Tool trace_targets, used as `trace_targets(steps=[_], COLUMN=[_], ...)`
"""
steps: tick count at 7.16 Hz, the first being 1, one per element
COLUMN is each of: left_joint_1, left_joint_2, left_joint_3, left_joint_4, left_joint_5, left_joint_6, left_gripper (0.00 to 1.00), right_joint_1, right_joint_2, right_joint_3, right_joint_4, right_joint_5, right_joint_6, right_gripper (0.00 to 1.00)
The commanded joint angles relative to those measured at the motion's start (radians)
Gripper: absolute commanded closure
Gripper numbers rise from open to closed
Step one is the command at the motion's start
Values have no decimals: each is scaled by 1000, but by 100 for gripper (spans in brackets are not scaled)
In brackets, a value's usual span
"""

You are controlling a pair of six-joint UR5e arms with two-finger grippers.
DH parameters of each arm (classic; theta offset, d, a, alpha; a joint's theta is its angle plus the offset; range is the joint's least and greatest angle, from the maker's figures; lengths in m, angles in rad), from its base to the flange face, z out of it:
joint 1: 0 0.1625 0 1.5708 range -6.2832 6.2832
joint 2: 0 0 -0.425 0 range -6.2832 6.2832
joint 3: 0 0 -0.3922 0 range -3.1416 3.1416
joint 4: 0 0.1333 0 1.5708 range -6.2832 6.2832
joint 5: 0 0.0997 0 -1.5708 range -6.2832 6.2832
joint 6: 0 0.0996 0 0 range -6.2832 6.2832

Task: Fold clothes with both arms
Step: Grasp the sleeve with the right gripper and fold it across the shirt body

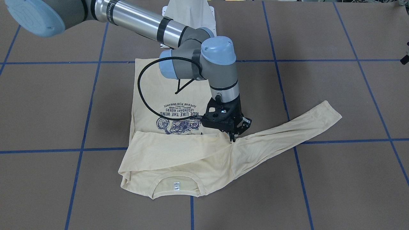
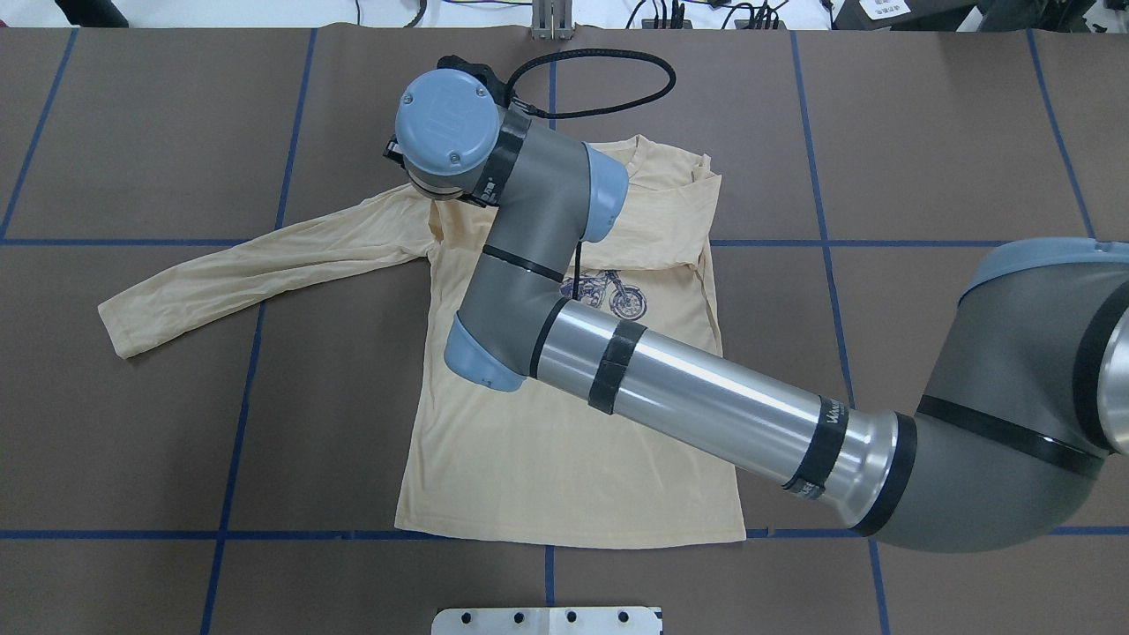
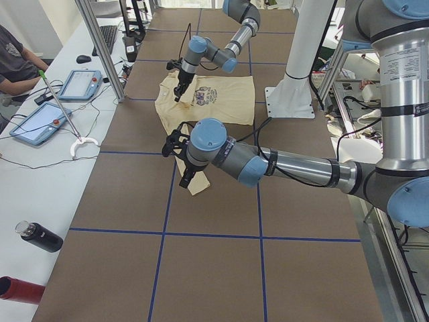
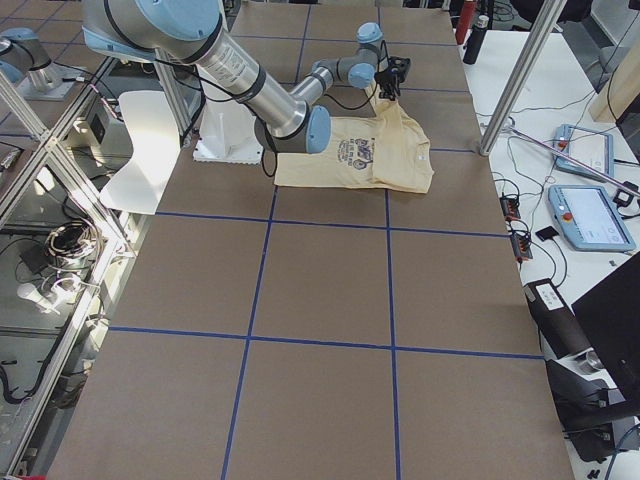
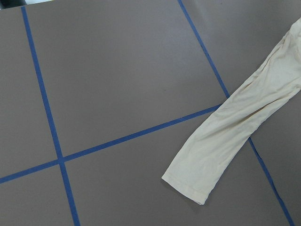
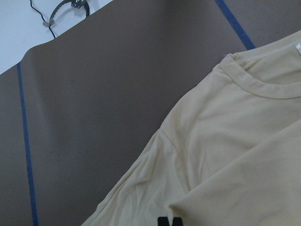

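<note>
The right gripper (image 1: 232, 136) has its tips down on the T-shirt (image 1: 179, 159), and its jaws pinch it. The left gripper (image 3: 175, 143) is open and empty. The T-shirt lies flat mid-tabletop (image 1: 319, 191).

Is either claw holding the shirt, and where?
Yes. The right claw pinches the T-shirt at the end of its folded sleeve. The left claw hangs above the other sleeve.
</note>
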Motion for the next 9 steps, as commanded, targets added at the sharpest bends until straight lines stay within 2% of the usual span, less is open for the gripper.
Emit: trace_targets(steps=[1,2,4,5,7,9], left_joint_1=[75,126,263,298,354,413], left_joint_2=[-88,-119,-125,-127,-162,-176], left_joint_3=[142,207,218,265,374,419], left_joint_4=[-57,-111,-214,-242,-314,-314], left_joint_5=[7,12,173,206,231,231], left_joint_6=[-89,-187,-397,-405,-410,-466], left_gripper=[0,0,0,1,11,20], right_joint_1=[-12,-12,-8,2,46,141], right_joint_2=[83,89,100,29,-212,-491], right_joint_3=[-153,-163,-128,-34,274,564], right_joint_4=[82,87,83,78,-64,-75], right_joint_5=[-53,-55,-28,26,152,335], right_joint_6=[13,13,60,77,67,52], right_gripper=[2,1,0,1,1,1])
